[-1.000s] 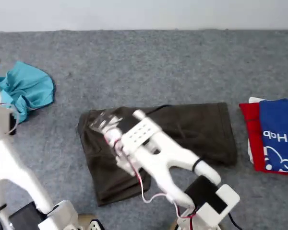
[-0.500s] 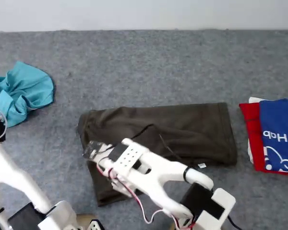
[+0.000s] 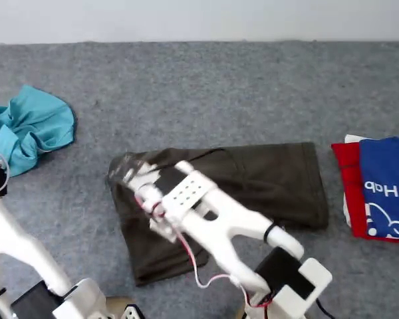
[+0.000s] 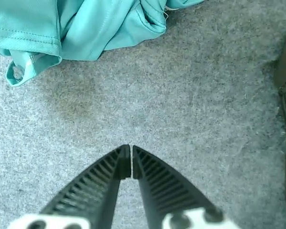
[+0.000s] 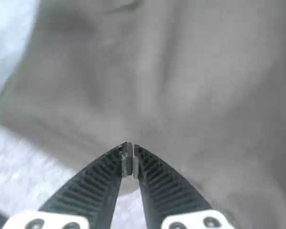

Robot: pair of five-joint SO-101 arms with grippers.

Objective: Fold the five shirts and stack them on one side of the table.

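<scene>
Non-task stuff around me: a grey, felt-like carpeted desk (image 3: 253,86) with a fuzzy, mottled nap, spanning the high view from side to side. Same grey nap close up under my left wrist (image 4: 190,109). Beyond the desk's far edge is a plain pale wall strip (image 3: 199,20).

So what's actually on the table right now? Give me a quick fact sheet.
Table: grey, felt-like cover
Teal shirt: crumpled, left arm's side
Brown shirt: middle, partly folded
Stacked: blue shirt on red shirt, right arm's side
Left jaws: shut, above bare table near teal shirt
Right jaws: shut, over brown shirt
</scene>
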